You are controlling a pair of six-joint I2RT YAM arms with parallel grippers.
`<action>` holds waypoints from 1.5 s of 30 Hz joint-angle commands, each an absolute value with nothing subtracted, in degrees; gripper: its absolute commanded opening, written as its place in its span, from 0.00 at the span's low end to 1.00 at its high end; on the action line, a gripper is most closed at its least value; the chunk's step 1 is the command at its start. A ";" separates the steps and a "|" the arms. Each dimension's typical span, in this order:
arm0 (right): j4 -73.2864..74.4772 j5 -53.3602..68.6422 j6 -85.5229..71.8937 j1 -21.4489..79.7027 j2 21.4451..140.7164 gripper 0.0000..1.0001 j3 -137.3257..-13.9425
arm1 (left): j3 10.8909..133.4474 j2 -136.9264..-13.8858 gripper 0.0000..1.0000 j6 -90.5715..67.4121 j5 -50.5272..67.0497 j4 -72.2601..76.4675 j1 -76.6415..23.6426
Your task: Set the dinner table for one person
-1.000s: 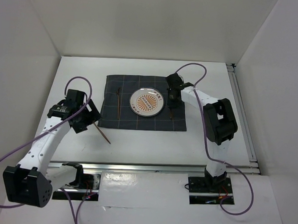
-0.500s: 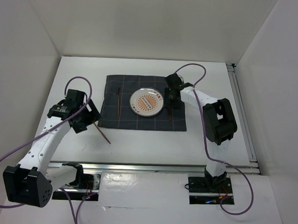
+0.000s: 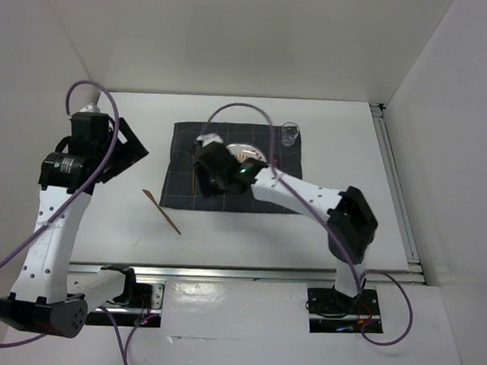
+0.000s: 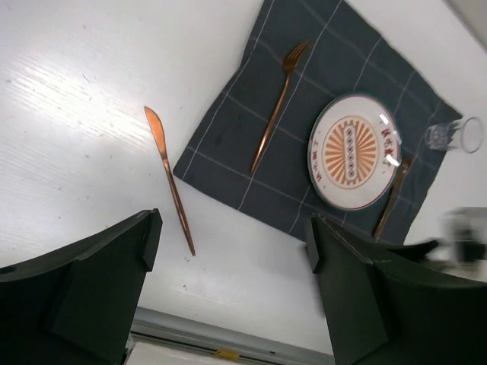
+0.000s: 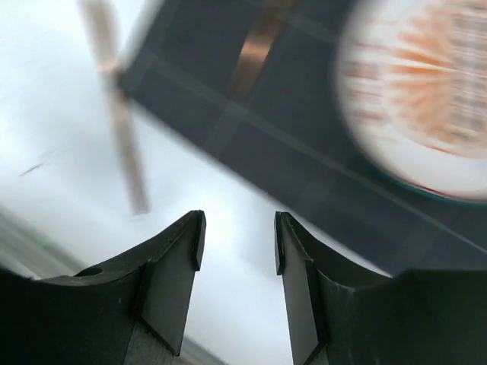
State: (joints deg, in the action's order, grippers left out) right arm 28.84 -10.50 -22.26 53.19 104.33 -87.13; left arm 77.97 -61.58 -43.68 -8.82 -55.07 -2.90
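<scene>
On the white dinner table [image 3: 339, 228] lies a dark grid-lined cloth [image 4: 228, 137]. On the cloth are a copper fork [image 4: 278, 106], an orange-patterned plate [image 4: 354, 150], a copper spoon [image 4: 392, 196] right of the plate and a clear glass [image 3: 290, 134] at the far right corner. A copper knife [image 3: 162, 211] lies on bare table off the cloth's near left corner. My right gripper [image 3: 205, 171] hangs open over the cloth's left part, empty, hiding part of the plate. My left gripper [image 3: 129, 148] is raised left of the cloth, wide open and empty.
A metal rail [image 3: 247, 273] runs along the table's near edge and another down the right side [image 3: 398, 191]. White walls close in the back and both sides. The right wrist view is blurred, with the knife [image 5: 122, 144] left of the jaws.
My right arm has swung from the spoon beside the plate across to the cloth's left side, and its jaws have opened. The left arm has risen and pulled back. A glass now stands on the cloth.
</scene>
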 commanded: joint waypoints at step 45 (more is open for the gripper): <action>34.97 -23.37 -30.05 68.31 105.66 0.00 -89.94 | 84.73 -57.48 0.96 -43.77 -12.13 -62.67 -2.37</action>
